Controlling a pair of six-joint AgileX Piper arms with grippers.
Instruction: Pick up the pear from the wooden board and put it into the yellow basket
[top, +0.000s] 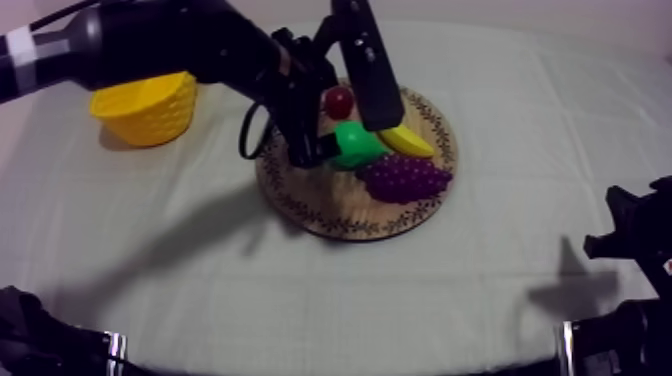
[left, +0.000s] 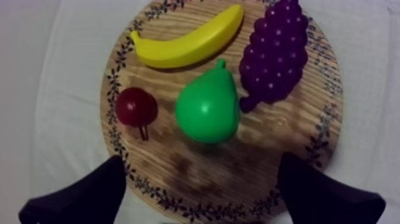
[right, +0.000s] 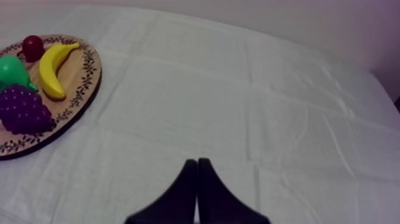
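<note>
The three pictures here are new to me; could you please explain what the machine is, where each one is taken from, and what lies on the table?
This is a robot with two arms, one at each side of a table under a pale cloth. The top view looks down on it from above. The other two views come from cameras riding on the arms' wrists, so the large black fingers seen there are that arm's own.

The left gripper hangs over a round wooden board with its fingers open, holding nothing. On the board lie a green pear, a banana, a bunch of grapes and a small red fruit. A yellow basket stands apart from the board, on the left arm's side.

The right gripper rests low at its own side, shut on nothing.
</note>
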